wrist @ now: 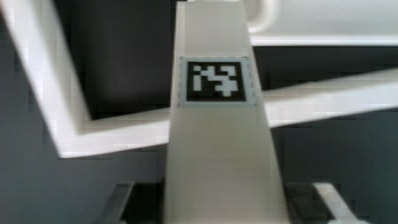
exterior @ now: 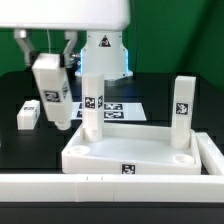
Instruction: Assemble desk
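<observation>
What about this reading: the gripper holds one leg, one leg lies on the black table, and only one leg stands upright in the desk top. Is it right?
Not quite: the exterior view shows two upright in the desk top, one leg toward that view's left, one leg toward its right. The gripper does hold one leg, and another leg lies on the table.

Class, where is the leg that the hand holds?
At the exterior view's left, the held leg hangs tilted in the hand, between the lying leg and the desk top.
</observation>
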Motion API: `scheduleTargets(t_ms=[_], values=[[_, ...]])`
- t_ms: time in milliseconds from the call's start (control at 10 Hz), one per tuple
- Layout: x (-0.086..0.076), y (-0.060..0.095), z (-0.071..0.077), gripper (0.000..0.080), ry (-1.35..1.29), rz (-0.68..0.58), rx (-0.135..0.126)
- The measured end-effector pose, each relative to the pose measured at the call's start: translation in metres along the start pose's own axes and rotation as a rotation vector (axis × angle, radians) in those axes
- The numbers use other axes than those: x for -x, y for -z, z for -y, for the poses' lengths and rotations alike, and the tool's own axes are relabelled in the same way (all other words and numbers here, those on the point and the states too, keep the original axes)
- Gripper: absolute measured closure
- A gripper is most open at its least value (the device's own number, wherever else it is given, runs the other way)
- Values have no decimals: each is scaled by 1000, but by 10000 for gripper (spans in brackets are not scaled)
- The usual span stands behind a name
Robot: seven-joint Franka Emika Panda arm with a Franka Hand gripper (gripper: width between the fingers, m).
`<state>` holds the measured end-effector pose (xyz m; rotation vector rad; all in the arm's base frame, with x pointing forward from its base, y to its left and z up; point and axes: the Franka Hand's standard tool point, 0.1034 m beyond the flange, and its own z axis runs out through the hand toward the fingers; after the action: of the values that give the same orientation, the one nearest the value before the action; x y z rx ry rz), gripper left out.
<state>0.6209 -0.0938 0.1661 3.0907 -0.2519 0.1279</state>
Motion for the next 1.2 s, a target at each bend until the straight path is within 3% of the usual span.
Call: scheduleTargets(t_ms=[300,700,1000,1200], values=[[1,-2,2,509,-9,4,-4],[-2,14,84,509,-131,-12,-40],[-6,4,88,509,-138,-123,-43],[-16,6,94,509,-130,-258,-53]])
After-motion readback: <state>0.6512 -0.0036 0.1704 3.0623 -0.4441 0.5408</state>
